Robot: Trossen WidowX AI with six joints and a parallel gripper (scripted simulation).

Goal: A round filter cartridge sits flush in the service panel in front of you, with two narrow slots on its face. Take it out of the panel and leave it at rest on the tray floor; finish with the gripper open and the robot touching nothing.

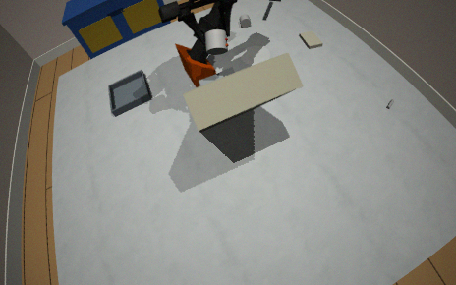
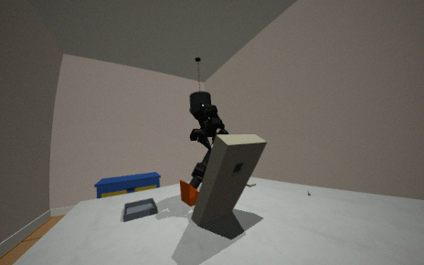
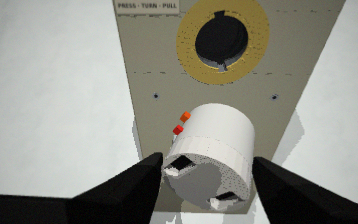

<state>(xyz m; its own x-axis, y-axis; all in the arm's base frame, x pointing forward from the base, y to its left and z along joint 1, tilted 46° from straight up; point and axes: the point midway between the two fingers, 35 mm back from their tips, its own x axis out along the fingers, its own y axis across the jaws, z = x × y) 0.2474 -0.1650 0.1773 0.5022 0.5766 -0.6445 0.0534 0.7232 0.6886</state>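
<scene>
The white round cartridge [image 1: 216,41] [image 3: 220,132] is out of the panel. Its face with two dark slots points toward the wrist camera, and small orange and red blocks show on its side. My gripper [image 1: 215,39] [image 3: 207,162] is shut on the cartridge, one finger on each side, and holds it in front of the leaning beige panel [image 1: 243,90] [image 2: 226,183] [image 3: 145,75]. The panel's round hole [image 3: 221,40] is empty inside a gold ring [image 3: 187,50]. The grey tray [image 1: 134,106] [image 2: 141,215] stands beside the panel, left in the top and exterior views. The exterior view does not show the cartridge.
An orange wedge-like piece [image 1: 192,66] [image 2: 188,194] stands between arm and panel. A small white cylinder [image 1: 245,21], a dark bar [image 1: 268,11], a flat beige block [image 1: 311,40] [image 2: 250,185] and a tiny piece [image 1: 390,104] [image 2: 309,194] lie about. A blue cabinet [image 1: 120,26] [image 2: 128,179] stands behind.
</scene>
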